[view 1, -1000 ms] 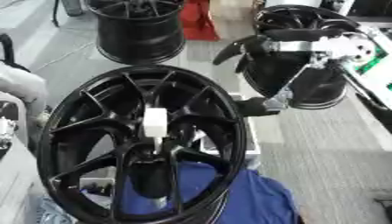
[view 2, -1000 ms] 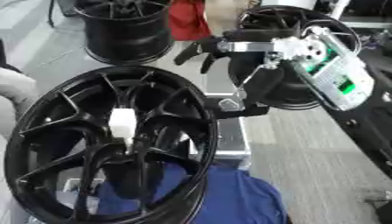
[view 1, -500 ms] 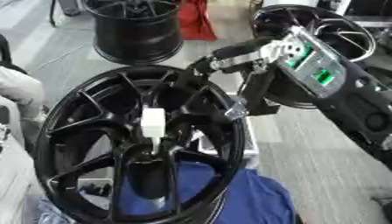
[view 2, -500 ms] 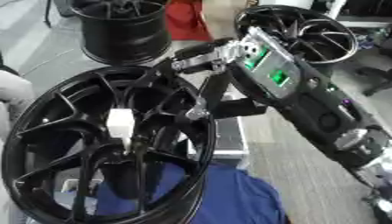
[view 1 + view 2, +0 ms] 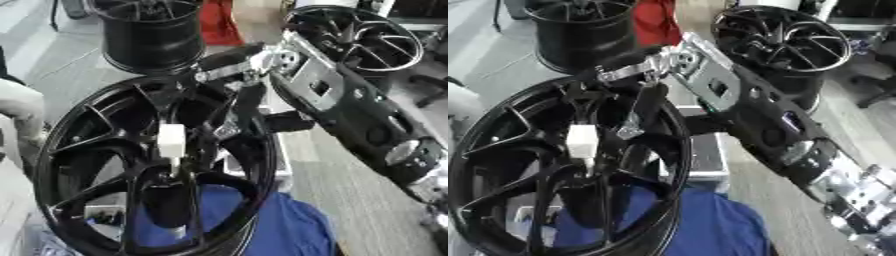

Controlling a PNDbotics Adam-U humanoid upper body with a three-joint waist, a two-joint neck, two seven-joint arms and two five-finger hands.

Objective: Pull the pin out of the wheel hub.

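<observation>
A large black wheel (image 5: 79,125) fills the lower left, tilted toward me. A white pin (image 5: 171,141) stands upright in its hub at the middle of the spokes. My right arm comes in from the right edge, and my right hand (image 5: 229,67) hovers over the wheel's upper right rim. Its dark fingers (image 5: 246,102) slant down to the left inside the rim, a short way right of the pin and above it, not touching it. The hand is open and holds nothing. My left hand does not show.
Two more black wheels stand at the back, one at the far left (image 5: 149,30) and one at the far right (image 5: 359,35), with a red thing (image 5: 219,22) between them. A blue cloth (image 5: 262,225) lies under the near wheel; a silver box (image 5: 706,155) sits beside it.
My right arm has swung left from over the far right wheel to over the near wheel, and its fingers now slant down inside the rim close to the pin.
</observation>
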